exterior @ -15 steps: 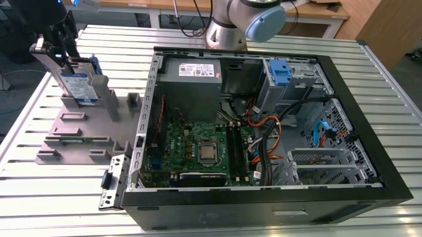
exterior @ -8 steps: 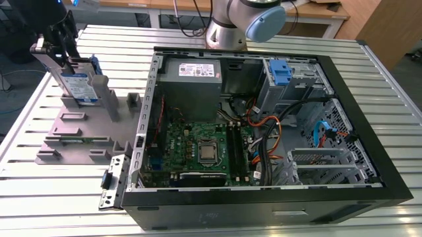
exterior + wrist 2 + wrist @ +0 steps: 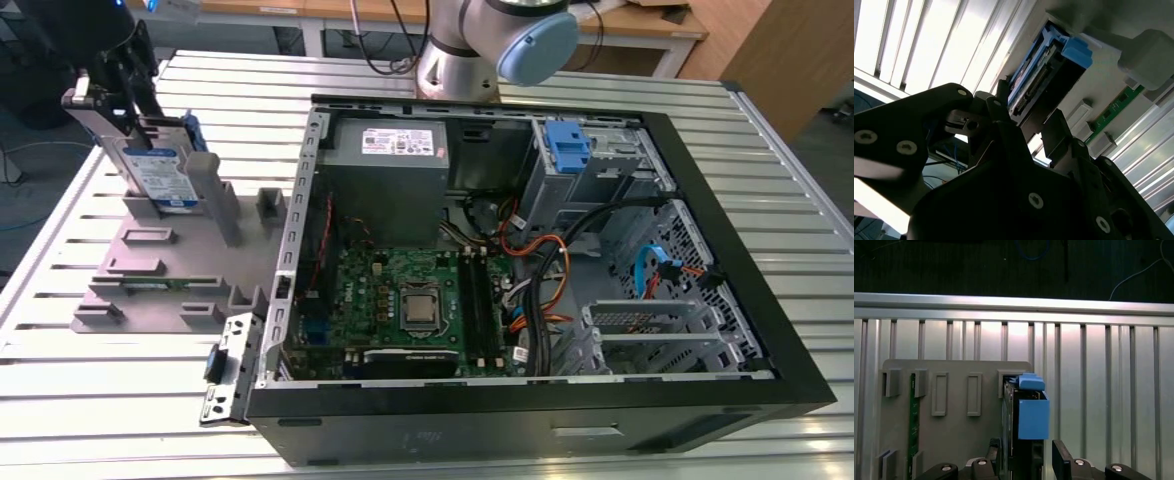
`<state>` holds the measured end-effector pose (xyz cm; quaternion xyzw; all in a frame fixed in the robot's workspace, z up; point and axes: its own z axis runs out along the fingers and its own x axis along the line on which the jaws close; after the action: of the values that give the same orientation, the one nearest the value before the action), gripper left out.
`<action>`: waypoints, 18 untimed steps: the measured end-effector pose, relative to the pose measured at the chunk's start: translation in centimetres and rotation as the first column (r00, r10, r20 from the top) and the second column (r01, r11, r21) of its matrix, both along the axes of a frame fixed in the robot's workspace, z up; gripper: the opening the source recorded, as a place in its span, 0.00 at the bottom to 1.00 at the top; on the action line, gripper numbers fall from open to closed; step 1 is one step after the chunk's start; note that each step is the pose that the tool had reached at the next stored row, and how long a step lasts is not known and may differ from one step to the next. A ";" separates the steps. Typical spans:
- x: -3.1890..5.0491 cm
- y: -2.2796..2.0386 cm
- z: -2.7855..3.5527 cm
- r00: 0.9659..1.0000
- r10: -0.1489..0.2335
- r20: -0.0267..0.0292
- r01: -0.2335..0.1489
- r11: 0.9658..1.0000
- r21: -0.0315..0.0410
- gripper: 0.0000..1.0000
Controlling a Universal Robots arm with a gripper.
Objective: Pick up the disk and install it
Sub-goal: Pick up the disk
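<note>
Presently the pincer (image 3: 134, 118) hangs over the far corner of the slatted metal worktop (image 3: 80, 400), at about ten o'clock in the exterior view, well apart from the open computer case (image 3: 534, 405) that lies toward three o'clock of it. The disk (image 3: 163, 175) stands upright on edge in a slot of the grey fixture (image 3: 160, 270) directly beneath. In both wrist views the dark fingers (image 3: 1061, 460) are apart and straddle the disk (image 3: 1031, 415), one on each flat side, with a slim gap showing beside the blue rail. A green board (image 3: 914, 420) lies in another fixture slot nearby.
</note>
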<state>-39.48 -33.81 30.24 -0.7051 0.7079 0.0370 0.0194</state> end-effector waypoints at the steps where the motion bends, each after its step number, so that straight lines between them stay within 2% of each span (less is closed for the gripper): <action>1: 0.00 0.00 0.00 1.000 -0.001 0.000 0.001 1.000 0.000 0.53; 14: 0.00 -0.01 0.00 1.000 -0.002 0.000 0.002 1.000 0.000 0.53; 16: 0.00 -0.01 0.00 1.000 -0.001 0.000 0.001 1.000 0.000 0.52; 17: 0.00 -0.01 0.00 1.000 -0.002 0.000 0.002 1.000 0.000 0.45; 18: 0.00 -0.01 0.00 1.000 -0.002 0.000 0.002 1.000 0.000 0.45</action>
<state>-39.48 -33.82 30.24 -0.7045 0.7084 0.0367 0.0194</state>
